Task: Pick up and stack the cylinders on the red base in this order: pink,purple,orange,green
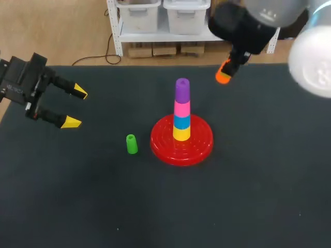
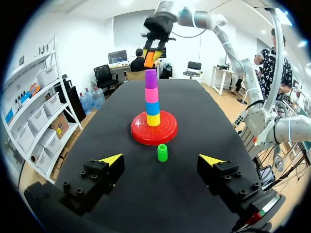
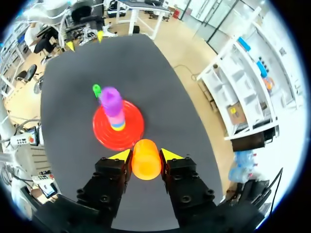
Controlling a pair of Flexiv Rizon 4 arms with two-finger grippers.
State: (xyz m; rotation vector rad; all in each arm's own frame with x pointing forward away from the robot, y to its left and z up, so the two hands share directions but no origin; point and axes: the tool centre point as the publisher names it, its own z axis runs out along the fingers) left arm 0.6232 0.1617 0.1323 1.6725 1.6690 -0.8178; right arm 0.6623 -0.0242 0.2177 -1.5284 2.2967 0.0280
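My right fingers [image 3: 170, 154] pinch the orange cylinder [image 3: 146, 159] mid-side, high above the desk [image 1: 258, 196] beyond the purple cylinder [image 1: 182, 90]; I judge it light, stiff, slick plastic, needing a square, firm hold, while my left fingers [image 1: 77, 92] hang spread, empty.

1. Red round plastic base [image 1: 160, 144]: glossy red, patterned with concentric ridges;
2. Stack, upward: yellow plastic cylinder [image 1: 181, 134]; blue plastic cylinder [image 1: 181, 122]; pink plastic cylinder [image 1: 181, 109]; purple plastic cylinder [image 1: 182, 90];
3. Green plastic cylinder [image 1: 131, 144]: plain bright green;
4. Orange plastic cylinder [image 3: 146, 165]: plain orange;
5. Left tool [image 1: 76, 107], right tool [image 3: 146, 155]: black, yellow tips;
6. Tabletop [image 1: 248, 181]: plain dark charcoal.
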